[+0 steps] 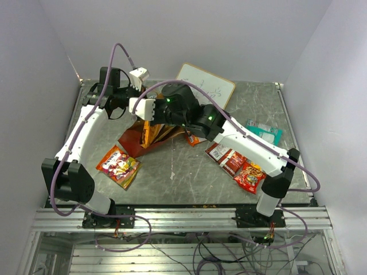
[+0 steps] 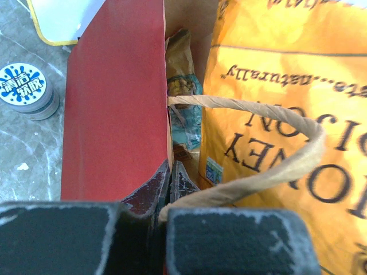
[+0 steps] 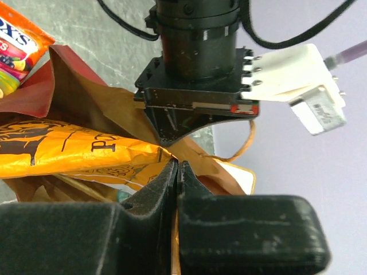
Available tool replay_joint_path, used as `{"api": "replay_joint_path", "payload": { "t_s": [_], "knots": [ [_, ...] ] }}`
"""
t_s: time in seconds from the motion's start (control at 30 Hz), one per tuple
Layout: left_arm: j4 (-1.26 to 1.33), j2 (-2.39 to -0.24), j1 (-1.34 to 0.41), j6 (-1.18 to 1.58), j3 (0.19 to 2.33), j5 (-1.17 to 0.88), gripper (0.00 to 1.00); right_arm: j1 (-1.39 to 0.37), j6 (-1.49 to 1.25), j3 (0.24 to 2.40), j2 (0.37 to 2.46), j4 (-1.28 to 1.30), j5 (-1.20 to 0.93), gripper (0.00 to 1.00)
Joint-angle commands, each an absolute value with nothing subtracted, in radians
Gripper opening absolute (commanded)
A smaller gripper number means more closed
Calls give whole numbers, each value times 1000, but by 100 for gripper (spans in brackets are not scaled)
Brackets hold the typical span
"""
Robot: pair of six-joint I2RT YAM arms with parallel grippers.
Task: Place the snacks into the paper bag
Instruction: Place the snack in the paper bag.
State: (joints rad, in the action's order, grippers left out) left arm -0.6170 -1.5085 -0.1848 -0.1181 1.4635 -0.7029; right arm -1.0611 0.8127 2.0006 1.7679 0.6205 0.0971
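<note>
The red paper bag (image 1: 133, 142) lies tilted at table centre-left, its mouth toward the far side. My left gripper (image 1: 123, 109) is shut on the bag's red wall edge (image 2: 114, 103), beside a loop handle (image 2: 258, 114). My right gripper (image 1: 150, 119) is shut on a corner of the orange chip bag. This large orange chip bag (image 2: 275, 86) sits inside, also in the right wrist view (image 3: 74, 152), with a tan bag (image 2: 180, 63) deeper in. Outside lie an orange packet (image 1: 118, 166), two red packets (image 1: 225, 156) (image 1: 249, 176), a teal packet (image 1: 264, 130) and a small orange pack (image 1: 195, 139).
The white writing board (image 1: 205, 86) lies at the back centre, just behind the bag. A small round tin with a blue label (image 2: 27, 89) stands behind the bag. Both arms cross above the bag's mouth. The left gripper's body (image 3: 195, 86) shows close in the right wrist view.
</note>
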Motion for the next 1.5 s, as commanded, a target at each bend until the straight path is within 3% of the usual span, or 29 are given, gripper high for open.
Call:
{"api": "replay_joint_path", "payload": {
  "t_s": [0.0, 0.4, 0.9, 1.47],
  "knots": [
    [-568, -1498, -192, -122, 1470, -730, 7, -1030, 795, 1946, 1757, 555, 60, 0],
    [-577, -1495, -193, -143, 1463, -758, 7, -868, 827, 1864, 1794, 501, -192, 0],
    [-588, -1512, -193, -151, 1471, -761, 7, -871, 963, 2104, 1854, 640, -367, 0],
    [-591, -1499, -195, -156, 1470, -758, 7, -795, 1040, 1891, 1913, 544, -397, 0]
  ]
}}
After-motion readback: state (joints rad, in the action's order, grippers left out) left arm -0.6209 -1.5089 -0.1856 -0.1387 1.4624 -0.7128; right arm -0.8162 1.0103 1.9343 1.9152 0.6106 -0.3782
